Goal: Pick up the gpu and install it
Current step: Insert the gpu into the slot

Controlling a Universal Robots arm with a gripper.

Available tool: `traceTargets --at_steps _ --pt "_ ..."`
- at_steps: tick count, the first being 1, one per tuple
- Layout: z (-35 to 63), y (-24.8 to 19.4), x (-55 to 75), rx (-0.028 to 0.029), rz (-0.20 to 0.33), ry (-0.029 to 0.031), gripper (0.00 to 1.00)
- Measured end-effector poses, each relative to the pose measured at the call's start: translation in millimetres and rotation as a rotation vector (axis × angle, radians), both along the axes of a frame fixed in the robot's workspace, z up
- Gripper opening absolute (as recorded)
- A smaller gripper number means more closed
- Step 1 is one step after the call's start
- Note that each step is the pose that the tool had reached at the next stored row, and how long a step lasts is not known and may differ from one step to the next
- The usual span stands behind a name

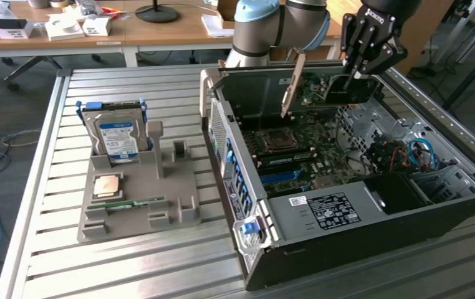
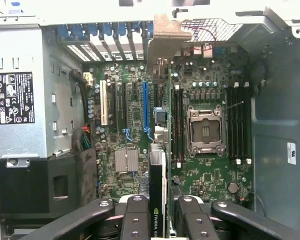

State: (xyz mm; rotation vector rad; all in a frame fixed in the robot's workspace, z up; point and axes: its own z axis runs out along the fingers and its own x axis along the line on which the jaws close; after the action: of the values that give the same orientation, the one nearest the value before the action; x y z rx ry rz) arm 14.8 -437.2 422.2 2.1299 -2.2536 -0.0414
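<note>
My gripper [image 1: 356,73] hangs over the far end of the open computer case [image 1: 259,243] and is shut on the gpu [image 1: 342,91]. The card hangs below the fingers, just above the motherboard [image 1: 304,146], near the case's back wall. In the wrist view the gpu [image 2: 157,197] is seen edge-on, upright and clamped between the black fingers [image 2: 135,220], with my gripper [image 2: 157,222] centred over it. Beyond the card's edge runs a long blue slot [image 2: 145,107] on the board. The empty processor socket [image 2: 206,131] lies beside it.
The gpu's beige metal bracket [image 1: 292,84] stands upright at the end of the card. The power supply [image 1: 331,210] fills the case's near end. At the exterior view's left, a grey fixture [image 1: 138,193] holds a hard drive [image 1: 119,134], a processor [image 1: 107,185] and a memory stick [image 1: 142,203].
</note>
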Motion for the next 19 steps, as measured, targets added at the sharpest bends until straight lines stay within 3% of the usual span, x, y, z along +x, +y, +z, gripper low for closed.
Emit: traceTargets --at_steps 5,13,19 --pt "-0.3 0.0 -2.6 0.0006 0.006 -0.0162 0.27" --pt "-3.9 0.0 -4.7 -0.0003 0.009 -0.0178 0.27" --pt "-11.2 0.0 -10.0 -0.0003 0.018 -0.0277 0.27"
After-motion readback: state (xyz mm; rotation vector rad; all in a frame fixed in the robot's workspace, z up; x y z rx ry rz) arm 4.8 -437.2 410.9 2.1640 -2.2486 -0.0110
